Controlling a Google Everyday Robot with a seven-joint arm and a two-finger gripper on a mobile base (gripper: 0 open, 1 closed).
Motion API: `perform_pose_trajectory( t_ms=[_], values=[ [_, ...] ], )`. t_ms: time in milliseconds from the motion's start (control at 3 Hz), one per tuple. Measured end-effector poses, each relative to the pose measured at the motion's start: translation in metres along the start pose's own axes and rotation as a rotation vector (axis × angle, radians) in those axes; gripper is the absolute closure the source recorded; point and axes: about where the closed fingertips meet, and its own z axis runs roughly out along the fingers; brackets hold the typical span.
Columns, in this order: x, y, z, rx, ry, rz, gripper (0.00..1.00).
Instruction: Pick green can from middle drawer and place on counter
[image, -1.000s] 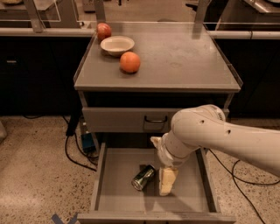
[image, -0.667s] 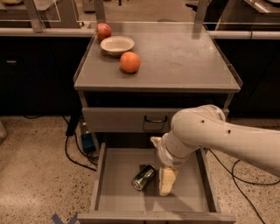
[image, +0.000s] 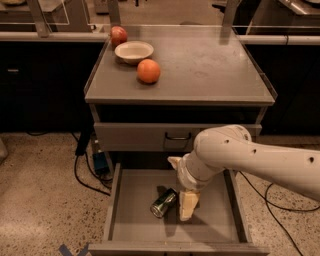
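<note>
- Arm and gripper have shifted slightly left and down since the earlier frame; the can sits in the same place.
- Gripper (image: 189, 205) hangs low inside the open drawer (image: 135, 210), pointing down at its floor.
- The gripper is wide open; it holds nothing visibly.
- Green can (image: 164, 202) lies on its side, at a slant, mid-floor in the drawer, just beside the gripper; contact cannot be told.
- White arm (image: 260, 160) reaches in from the picture's right, crossing the closed upper drawer front (image: 145, 137).
- Desk (image: 210, 65) carries an orange (image: 148, 71), a pale bowl (image: 134, 51) and a red apple (image: 118, 35), grouped at its far corner.
</note>
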Motion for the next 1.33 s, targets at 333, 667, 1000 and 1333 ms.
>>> perform_pose_trajectory(
  t_ms=[333, 667, 1000, 1333],
  values=[
    [0.004, -0.011, 0.020, 0.005, -0.012, -0.049, 0.00],
    [0.014, -0.011, 0.045, -0.010, -0.008, -0.079, 0.00],
    [0.036, -0.002, 0.099, -0.039, 0.026, -0.107, 0.00],
    [0.036, -0.002, 0.100, -0.037, 0.026, -0.107, 0.00]
  ],
)
